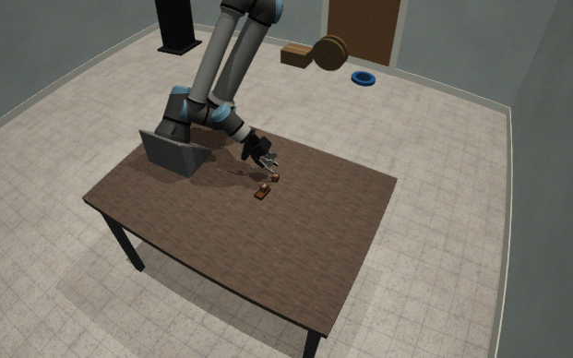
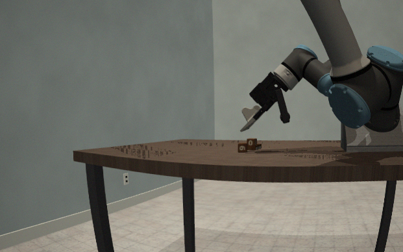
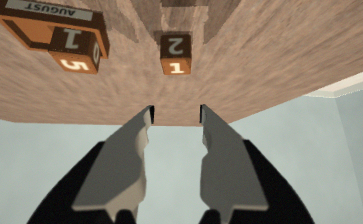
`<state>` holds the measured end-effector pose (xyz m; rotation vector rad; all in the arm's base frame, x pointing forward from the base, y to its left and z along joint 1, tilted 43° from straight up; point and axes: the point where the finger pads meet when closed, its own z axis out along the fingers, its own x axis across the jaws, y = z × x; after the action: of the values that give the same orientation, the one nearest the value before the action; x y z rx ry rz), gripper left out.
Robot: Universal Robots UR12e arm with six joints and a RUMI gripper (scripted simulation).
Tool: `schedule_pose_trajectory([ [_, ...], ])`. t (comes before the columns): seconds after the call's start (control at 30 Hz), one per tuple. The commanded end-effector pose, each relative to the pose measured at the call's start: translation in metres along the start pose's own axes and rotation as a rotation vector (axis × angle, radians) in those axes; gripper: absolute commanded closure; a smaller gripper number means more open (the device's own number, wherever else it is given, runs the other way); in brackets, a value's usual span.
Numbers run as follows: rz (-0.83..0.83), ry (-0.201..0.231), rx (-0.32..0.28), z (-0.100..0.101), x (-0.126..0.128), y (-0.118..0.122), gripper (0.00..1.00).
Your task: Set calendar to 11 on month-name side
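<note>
The tray (image 1: 259, 196) (image 2: 259, 147) (image 3: 99, 23) lies on the table; its AUGUST label (image 3: 49, 9) appears upside down in the wrist view. One brown cube (image 1: 264, 187) (image 2: 251, 143) (image 3: 75, 49) sits at the tray end nearer the loose cube, with 1, 5 and 0 visible; the 5 faces up. The loose cube (image 1: 275, 177) (image 2: 242, 148) (image 3: 176, 54) lies on the table beside the tray, with 2 and 1 visible in the wrist view, the 1 facing up. My gripper (image 1: 275, 167) (image 2: 243, 126) (image 3: 177, 106) is partly open and empty, above the table near the loose cube.
The table (image 1: 292, 240) (image 2: 189, 159) carries the arm's grey base stand (image 1: 167, 154) (image 2: 380, 139) near one edge. Beyond the table, on the floor, are a blue ring (image 1: 364, 78), a wooden box (image 1: 295, 56) and a black column (image 1: 175, 23).
</note>
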<state>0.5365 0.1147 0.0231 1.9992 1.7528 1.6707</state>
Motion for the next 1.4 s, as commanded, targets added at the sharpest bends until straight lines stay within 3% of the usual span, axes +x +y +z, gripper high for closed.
schedule_pose_trajectory([
  [0.0,0.0,-0.002,-0.003,0.004,0.0,-0.003,0.72],
  [0.9,0.0,-0.002,-0.003,0.035,0.0,-0.034,0.72],
  [1.37,0.0,-0.002,-0.003,0.04,0.0,-0.039,0.72],
])
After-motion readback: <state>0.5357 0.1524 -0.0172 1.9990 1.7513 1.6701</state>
